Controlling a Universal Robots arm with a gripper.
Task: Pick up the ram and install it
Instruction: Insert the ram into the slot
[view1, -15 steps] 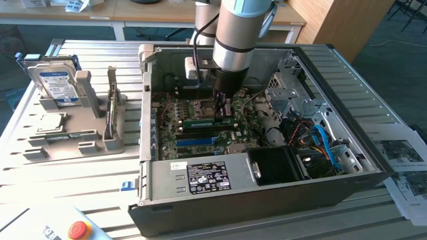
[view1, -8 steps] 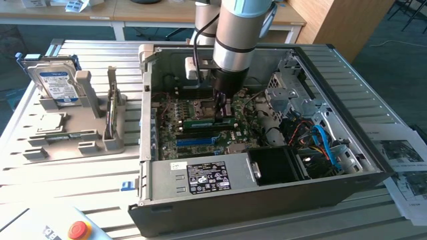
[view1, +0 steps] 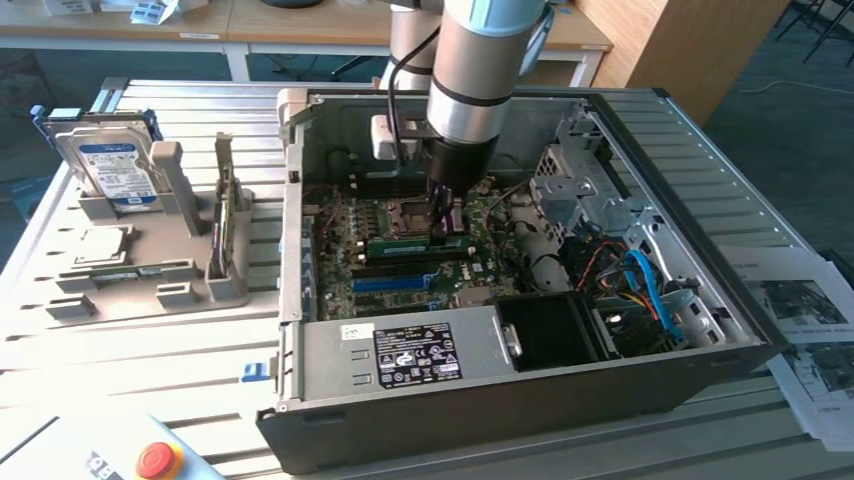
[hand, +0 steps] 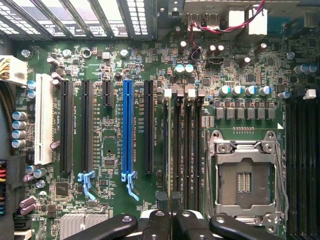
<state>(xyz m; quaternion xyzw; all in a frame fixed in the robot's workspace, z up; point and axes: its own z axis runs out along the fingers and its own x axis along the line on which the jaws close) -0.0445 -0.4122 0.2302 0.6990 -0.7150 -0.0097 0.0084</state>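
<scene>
I read the gripper (view1: 446, 228) as clenched on the ram (view1: 404, 241), held edge-down at the slots (hand: 187, 150) beside the socket (hand: 245, 177). Caution — if the ram sits skewed or off its slot, pressing may bend it or make it slip.

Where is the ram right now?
In the exterior view the ram is inside the open PC case, pinched in the gripper at the memory slots, just beside the empty CPU socket.
</scene>
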